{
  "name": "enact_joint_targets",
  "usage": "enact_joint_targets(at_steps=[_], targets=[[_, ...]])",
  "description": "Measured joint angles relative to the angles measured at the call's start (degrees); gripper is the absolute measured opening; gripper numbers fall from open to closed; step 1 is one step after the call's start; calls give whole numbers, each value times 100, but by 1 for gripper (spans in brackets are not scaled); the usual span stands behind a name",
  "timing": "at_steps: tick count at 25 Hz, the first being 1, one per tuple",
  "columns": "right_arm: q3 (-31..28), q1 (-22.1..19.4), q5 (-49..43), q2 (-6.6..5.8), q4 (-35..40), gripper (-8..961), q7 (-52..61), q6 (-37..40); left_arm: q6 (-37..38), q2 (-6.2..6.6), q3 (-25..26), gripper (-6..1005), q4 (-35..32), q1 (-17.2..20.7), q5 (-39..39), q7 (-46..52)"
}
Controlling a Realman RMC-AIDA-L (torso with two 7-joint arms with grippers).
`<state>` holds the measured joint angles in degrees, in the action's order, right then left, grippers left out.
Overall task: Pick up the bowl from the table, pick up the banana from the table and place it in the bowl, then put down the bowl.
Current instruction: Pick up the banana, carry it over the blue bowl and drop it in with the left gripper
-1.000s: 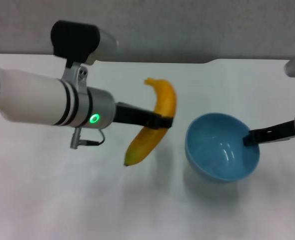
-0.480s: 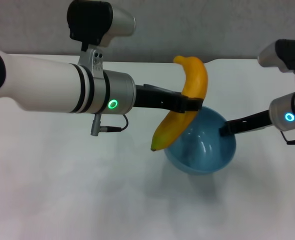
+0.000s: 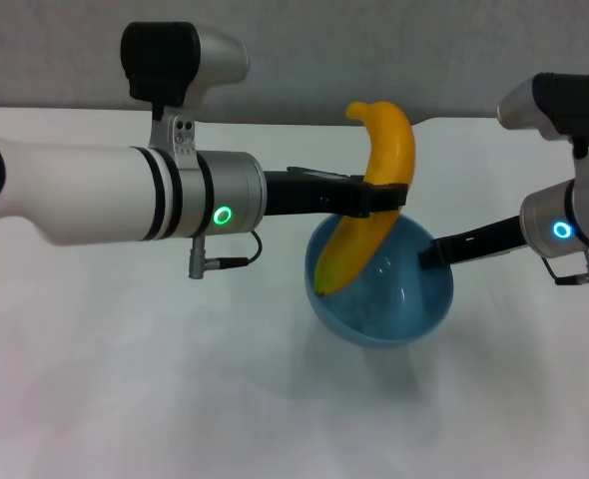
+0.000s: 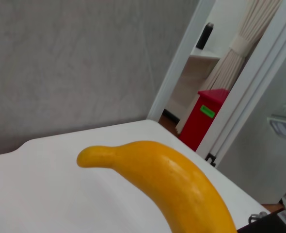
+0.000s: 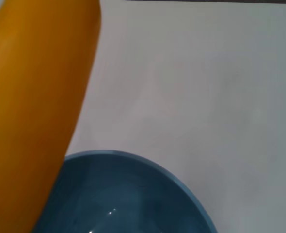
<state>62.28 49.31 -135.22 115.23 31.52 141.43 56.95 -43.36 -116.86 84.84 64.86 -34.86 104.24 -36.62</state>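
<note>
The head view looks forward and down across the white table (image 3: 125, 399). The left wrist view sits close against the banana (image 4: 182, 189), facing the wall and a doorway. The right wrist view looks down close over the bowl (image 5: 128, 199); all three share the banana.

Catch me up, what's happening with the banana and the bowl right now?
The left claw is shut on the banana, holding it tilted with its lower end hanging above the bowl and its upper end well above the rim. The right claw grips the bowl's rim on the robot's right side, holding it tilted above the table. The banana is not yet released.
</note>
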Motion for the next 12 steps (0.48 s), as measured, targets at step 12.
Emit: enact_joint_targets(at_steps=[12], targets=[[129,79,288,15,-23,27,-3,-42,428,-11,-425,501,-573,-21,-1560,-1352]])
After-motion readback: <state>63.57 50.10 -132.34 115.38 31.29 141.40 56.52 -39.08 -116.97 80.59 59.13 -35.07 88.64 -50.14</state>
